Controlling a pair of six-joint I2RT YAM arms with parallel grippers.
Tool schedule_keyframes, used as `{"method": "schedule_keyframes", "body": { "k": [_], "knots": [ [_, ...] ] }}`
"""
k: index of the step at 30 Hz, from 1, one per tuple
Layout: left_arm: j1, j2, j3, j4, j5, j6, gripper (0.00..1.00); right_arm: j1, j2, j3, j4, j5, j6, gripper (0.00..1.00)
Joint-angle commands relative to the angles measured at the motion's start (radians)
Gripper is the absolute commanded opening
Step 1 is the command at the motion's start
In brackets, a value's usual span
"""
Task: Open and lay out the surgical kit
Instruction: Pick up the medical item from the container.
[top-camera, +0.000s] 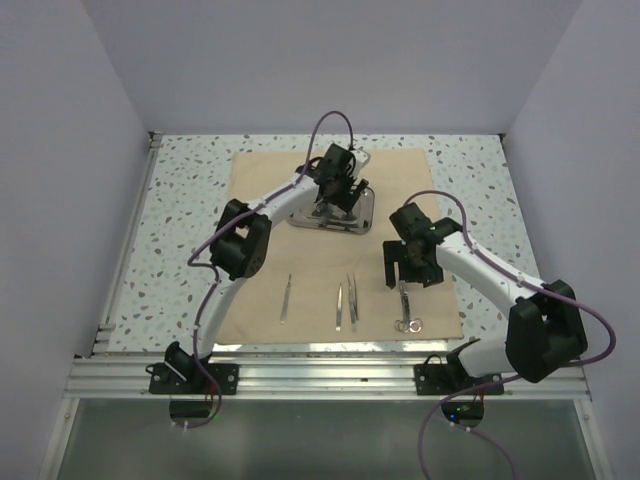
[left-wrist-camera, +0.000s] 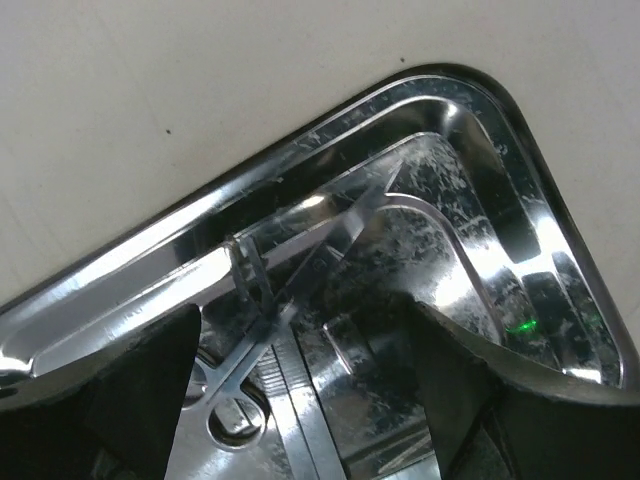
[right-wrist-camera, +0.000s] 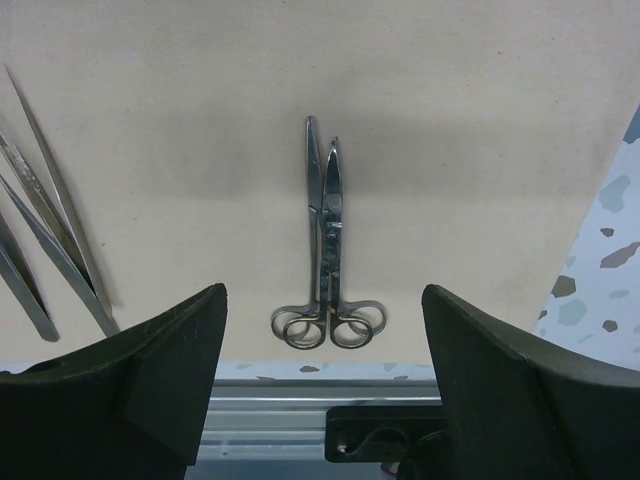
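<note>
**Slick, slender steel on soft cloth: take it by the shanks**

The cloth wrap (top-camera: 260, 180) lies spread flat on the speckled counter (top-camera: 180, 200). It is soft and would probably ruck up if anything were dragged across it. At its far middle sits the steel tray (top-camera: 365, 205), polished, stiff and rimmed. A ring-handled instrument (left-wrist-camera: 262, 330) lies inside it, slanting toward a corner.

The left fingers (left-wrist-camera: 120, 400) stand apart over the tray, one on each side of that instrument, holding nothing. The piece looks light and rigid, and likely slippery on the tray's mirror-like floor. The surest hold, I judge, is across the shanks just ahead of the rings, where the metal is thickest. A pinch near the tips could send it skidding against the tray wall.

Nearer the arms, the tweezers (top-camera: 285, 298) lie in a loose row on the cloth. To their right the scissors (right-wrist-camera: 325, 230) lie closed, rings toward the counter's near edge. The right fingers (right-wrist-camera: 130, 380) are spread wide above the scissors, well clear of them and empty. Lying so flat on the cloth, each of these gives little edge to catch.
</note>
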Motion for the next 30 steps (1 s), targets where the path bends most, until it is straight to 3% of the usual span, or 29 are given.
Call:
{"method": "schedule_keyframes", "body": {
  "k": [1, 5, 17, 20, 21, 24, 30],
  "knots": [
    [0.042, 0.029, 0.069, 0.027, -0.009, 0.011, 0.87, 0.003, 0.032, 0.047, -0.026, 0.015, 0.004, 0.82],
    [0.061, 0.072, 0.088, 0.018, 0.008, -0.003, 0.85, 0.003, 0.050, 0.071, -0.030, 0.015, 0.009, 0.82],
    [0.076, 0.086, 0.020, -0.019, 0.115, 0.009, 0.52, 0.003, 0.118, 0.105, -0.027, 0.018, -0.001, 0.81],
    [0.076, 0.083, -0.003, -0.028, 0.132, 0.011, 0.38, 0.002, 0.132, 0.111, -0.023, 0.017, -0.004, 0.80],
    [0.076, 0.081, -0.012, -0.034, 0.134, 0.013, 0.25, 0.002, 0.135, 0.111, -0.021, 0.015, -0.007, 0.80],
    [0.076, 0.072, -0.030, -0.038, 0.128, 0.009, 0.05, 0.002, 0.141, 0.108, -0.015, 0.014, -0.008, 0.80],
    [0.076, 0.055, -0.041, -0.049, 0.096, -0.003, 0.00, 0.002, 0.139, 0.094, -0.003, 0.011, -0.011, 0.80]
  ]
}}
